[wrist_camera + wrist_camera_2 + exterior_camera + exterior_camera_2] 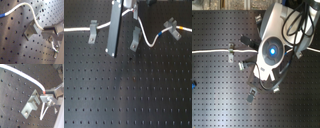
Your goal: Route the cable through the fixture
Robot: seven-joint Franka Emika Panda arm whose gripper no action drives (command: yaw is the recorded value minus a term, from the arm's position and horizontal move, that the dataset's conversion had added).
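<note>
Between the pincer's (46, 94) closed fingers (48, 99): the white cable (23, 76), clenched just beside the grey clip fixture (31, 105) on the black perforated board (12, 96), seen in both wrist views. On either side of the pincer, along the board in the first exterior view: cable (156, 37) passing another clip (92, 31) at the first exterior view's left, then dipping and rising to a third clip (171, 26) near its blue and orange marks (178, 27).
</note>
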